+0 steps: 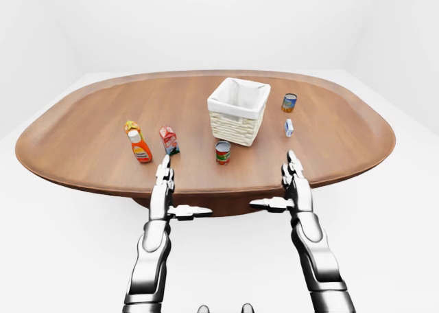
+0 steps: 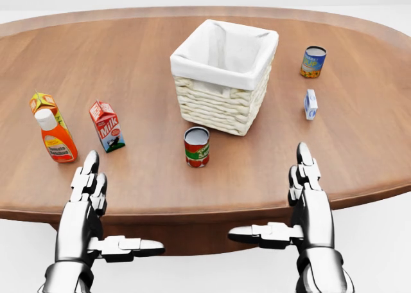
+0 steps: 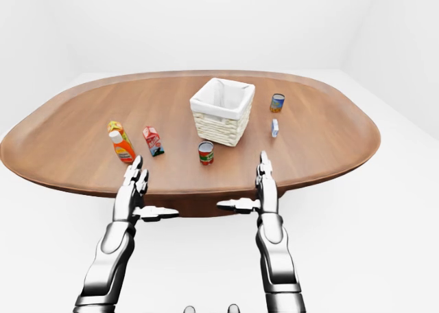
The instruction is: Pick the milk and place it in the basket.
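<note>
Both your hands hover spread wide at the near edge of the oval wooden table (image 2: 359, 145).

Your left hand (image 2: 87, 209) and right hand (image 2: 308, 206) hold nothing; the red-and-white milk carton (image 2: 106, 126) stands upright just above your left fingertips, left of the white-lined wicker basket (image 2: 223, 97).
</note>
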Controlling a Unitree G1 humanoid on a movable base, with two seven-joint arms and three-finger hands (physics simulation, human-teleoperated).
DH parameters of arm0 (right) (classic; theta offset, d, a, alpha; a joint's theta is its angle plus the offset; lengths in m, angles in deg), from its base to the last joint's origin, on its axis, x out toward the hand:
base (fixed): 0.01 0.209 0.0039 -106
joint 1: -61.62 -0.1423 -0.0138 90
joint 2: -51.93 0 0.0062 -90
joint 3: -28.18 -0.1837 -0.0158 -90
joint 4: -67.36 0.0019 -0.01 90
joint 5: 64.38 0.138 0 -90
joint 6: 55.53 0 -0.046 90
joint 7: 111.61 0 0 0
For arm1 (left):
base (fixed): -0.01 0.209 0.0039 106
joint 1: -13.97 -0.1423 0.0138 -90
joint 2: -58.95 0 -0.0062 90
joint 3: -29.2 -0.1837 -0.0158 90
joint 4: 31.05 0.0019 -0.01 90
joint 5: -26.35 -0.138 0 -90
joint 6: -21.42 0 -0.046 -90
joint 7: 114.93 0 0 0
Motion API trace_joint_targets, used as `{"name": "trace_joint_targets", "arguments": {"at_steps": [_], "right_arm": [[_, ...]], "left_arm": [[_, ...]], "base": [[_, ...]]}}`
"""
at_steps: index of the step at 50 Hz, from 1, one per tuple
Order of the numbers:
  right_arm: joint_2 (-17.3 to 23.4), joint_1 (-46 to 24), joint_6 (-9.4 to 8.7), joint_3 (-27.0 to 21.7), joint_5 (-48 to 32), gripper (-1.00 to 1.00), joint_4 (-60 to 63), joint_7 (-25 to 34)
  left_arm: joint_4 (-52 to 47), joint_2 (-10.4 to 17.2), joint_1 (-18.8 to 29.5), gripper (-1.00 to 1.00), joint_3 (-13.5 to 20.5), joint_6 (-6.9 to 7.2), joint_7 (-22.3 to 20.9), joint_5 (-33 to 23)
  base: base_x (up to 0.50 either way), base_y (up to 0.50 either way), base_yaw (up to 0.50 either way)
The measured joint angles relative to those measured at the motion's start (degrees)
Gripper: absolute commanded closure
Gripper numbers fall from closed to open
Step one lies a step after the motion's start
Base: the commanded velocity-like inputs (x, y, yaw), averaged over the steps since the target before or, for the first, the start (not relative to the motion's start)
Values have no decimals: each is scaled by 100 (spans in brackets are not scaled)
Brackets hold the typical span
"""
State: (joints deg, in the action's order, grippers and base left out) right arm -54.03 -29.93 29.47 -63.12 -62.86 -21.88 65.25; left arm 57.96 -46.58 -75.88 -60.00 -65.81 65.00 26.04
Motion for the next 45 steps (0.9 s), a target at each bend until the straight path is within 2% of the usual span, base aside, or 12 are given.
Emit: {"name": "trace_joint_targets", "arguments": {"at_steps": [3, 6, 13, 28, 33, 45], "right_arm": [[-3, -50, 0, -18, 42, -100, 142, -198], [-14, -65, 0, -20, 65, -100, 315, -352], [-16, -29, 0, 59, 20, -100, 911, -553], [32, 298, 0, 458, -485, -100, 1858, -99], [38, 483, 0, 567, -730, -100, 2067, 2], [55, 911, 0, 775, -1311, -100, 2572, 111]], "left_arm": [[-115, 24, -23, -100, 24, 146, -33, -21], [-258, 46, -81, -100, 22, 195, -111, -52], [-624, 62, -283, -100, -19, 147, -228, -261], [-1326, 49, -615, -100, -57, 177, -340, -551], [-1598, 49, -753, -100, -64, 110, -359, -654], [-2344, 34, -1247, -100, -169, -174, -370, -975]], "base": [[0, 0, 0], [0, 0, 0], [0, 0, 0], [0, 0, 0], [0, 0, 0], [0, 0, 0]]}}
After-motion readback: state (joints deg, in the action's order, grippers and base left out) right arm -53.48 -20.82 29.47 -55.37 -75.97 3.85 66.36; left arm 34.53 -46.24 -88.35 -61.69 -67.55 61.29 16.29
